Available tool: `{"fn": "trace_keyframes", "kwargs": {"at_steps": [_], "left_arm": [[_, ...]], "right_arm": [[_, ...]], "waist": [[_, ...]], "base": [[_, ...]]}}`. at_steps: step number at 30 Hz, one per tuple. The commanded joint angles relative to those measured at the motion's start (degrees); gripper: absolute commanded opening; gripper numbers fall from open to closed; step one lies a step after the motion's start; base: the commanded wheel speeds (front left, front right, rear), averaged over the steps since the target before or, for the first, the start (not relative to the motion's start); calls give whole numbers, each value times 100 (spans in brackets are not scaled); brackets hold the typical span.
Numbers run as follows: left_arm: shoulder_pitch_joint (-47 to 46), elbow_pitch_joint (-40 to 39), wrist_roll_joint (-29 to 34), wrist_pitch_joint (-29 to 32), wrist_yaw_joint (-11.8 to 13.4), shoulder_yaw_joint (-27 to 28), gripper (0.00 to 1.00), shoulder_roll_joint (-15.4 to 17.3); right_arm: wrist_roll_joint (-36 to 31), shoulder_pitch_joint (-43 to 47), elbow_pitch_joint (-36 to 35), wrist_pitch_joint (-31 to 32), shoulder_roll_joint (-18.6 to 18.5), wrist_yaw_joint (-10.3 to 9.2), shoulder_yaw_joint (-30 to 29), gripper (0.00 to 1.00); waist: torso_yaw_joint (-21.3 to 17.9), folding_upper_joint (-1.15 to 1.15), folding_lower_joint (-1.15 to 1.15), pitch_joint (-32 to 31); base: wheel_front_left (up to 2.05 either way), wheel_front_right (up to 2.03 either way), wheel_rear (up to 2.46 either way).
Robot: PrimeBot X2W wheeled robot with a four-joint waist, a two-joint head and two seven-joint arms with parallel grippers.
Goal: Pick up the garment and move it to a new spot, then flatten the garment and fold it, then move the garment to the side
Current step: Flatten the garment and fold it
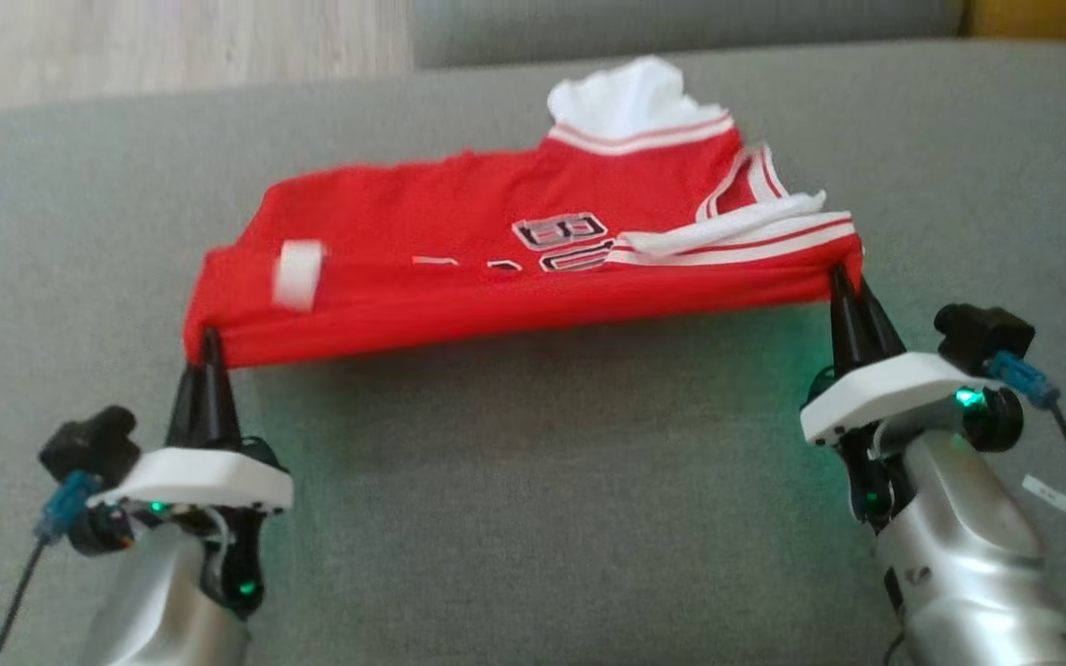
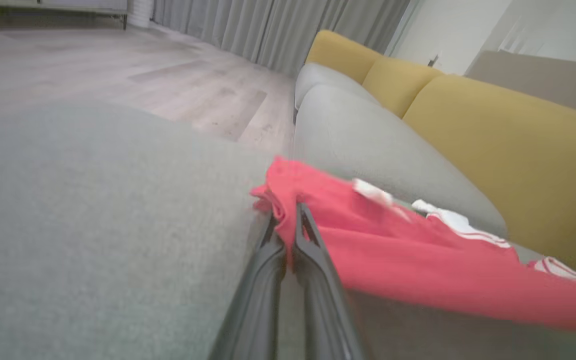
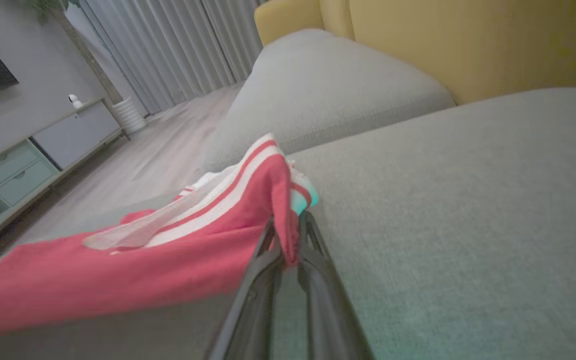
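Grey fabric sofa seat (image 1: 514, 518), broad, carrying one red garment (image 1: 440, 250) with white-striped trim, stretched crosswise near the seat's middle, its near edge raised off the cushion. Left gripper (image 1: 209, 350) clenched on the garment's near left corner; right gripper (image 1: 846, 282) clenched on its near right corner. White label (image 1: 297, 275), small, on the red cloth near the left end.

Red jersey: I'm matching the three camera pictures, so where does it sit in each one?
Head view: red jersey stretched across the middle, between left gripper and right gripper.
Left wrist view: red jersey centre to lower right.
Right wrist view: red jersey lower left to centre.
Shared landmark: the grey cushion beneath it.
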Motion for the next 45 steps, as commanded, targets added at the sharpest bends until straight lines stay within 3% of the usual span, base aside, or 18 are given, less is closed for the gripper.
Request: {"fn": "trace_keyframes", "kwargs": {"at_steps": [1, 8, 16, 17, 18, 24, 29, 39, 45], "left_arm": [[-96, -249, 65, -30, 9, 241, 0, 214], [547, -82, 150, -30, 9, 361, 0, 134], [1443, 265, 287, -30, 9, 460, 0, -167], [1475, 291, 330, -30, 9, 488, 48, -185], [1486, 306, 371, -30, 9, 534, 100, -200], [1253, 193, 737, -30, 9, 703, 100, -178], [402, 332, 876, -28, 9, 354, 100, 205], [-1672, 721, -236, 1229, 9, -1316, 100, 1285], [-2148, 843, -926, 1420, 9, -2068, 100, 1675]], "right_arm": [[90, -281, -169, -22, -68, -4, 48, 0], [620, 133, 57, 83, -336, -4, 140, 0], [1038, 1230, 82, 214, -430, -4, 331, 0], [1052, 1292, 66, 200, -420, -4, 345, 35], [1061, 1329, 42, 180, -407, -4, 352, 100], [844, 1231, -143, 56, -384, -4, 379, 100], [408, 801, -386, 0, -359, -4, 402, 100], [13, -231, -485, -16, -161, -4, 745, 100], [48, -594, -417, -19, -97, -4, 978, 100]], "waist": [[-27, 0, 0, -378], [-103, 0, 0, -831], [-162, 0, 0, -818], [-168, 0, 0, -796], [-170, 0, 0, -772], [-136, 0, 0, -626], [-63, 0, 0, -291], [-78, 0, 0, 631], [-171, 0, 0, 998]], "base": [[0, 0, 0], [0, 0, 0], [0, 0, 0], [0, 0, 0], [0, 0, 0], [0, 0, 0], [0, 0, 0], [0, 0, 0], [0, 0, 0]]}}
